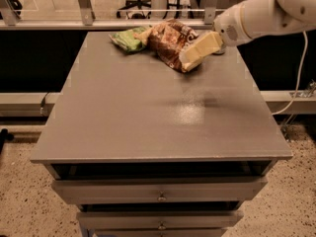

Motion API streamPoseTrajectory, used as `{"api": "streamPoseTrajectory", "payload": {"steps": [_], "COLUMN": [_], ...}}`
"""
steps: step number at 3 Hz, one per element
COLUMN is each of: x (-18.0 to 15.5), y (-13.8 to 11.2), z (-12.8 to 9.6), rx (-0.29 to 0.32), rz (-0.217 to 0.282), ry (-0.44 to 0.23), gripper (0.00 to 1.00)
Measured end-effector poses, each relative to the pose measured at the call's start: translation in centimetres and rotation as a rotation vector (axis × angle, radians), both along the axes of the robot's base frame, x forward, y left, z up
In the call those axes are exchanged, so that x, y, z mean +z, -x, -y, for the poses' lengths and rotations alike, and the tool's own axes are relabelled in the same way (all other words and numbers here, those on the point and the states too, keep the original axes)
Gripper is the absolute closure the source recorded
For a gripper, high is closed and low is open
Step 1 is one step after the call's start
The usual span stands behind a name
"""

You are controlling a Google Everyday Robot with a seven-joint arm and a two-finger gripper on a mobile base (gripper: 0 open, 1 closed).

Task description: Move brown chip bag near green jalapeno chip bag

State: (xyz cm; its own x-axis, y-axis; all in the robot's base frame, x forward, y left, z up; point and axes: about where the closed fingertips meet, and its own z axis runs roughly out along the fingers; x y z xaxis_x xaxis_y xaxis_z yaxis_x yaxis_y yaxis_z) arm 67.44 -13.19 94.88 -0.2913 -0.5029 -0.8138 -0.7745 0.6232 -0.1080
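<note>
One end effector is in view for you, at the far right of the worktop, beside the brown chip bag. Its state: cannot tell. Its cream-yellow fingers are in front of the bag, but how far apart they are does not show clearly, so you cannot read it as wide, narrow or holding.

Arm: white, it enters from the upper right corner and reaches leftward and down to the bag.

Brown chip bag: it is on the far part of the worktop, right of centre. Its long axis runs diagonally from upper left to lower right. The lower right end is beside the end effector; whether that end is off the surface you cannot tell. The dark, crinkled middle rests on the worktop.

Green jalapeno chip bag: it lies at the far edge, just left of the brown chip bag. The brown bag's other end sits against its right side, so the two touch.

Worktop: grey and flat, with a glare patch right of centre and a soft shadow beside it.

Two drawers sit under the front edge, each with a small knob. A metal rail runs behind the worktop. At the right a pale cable hangs down toward the speckled floor.
</note>
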Motion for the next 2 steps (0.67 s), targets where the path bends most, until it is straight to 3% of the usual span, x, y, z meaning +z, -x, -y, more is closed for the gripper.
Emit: {"api": "streamPoseTrajectory", "payload": {"steps": [1,2], "x": [0.3,1.6], "y": [4.1,5.9], "z": [0.7,3.8], "rx": [0.080,0.073], "rz": [0.057,0.123], "ry": [-0.086,-0.094], "gripper": [0.00,0.00]}}
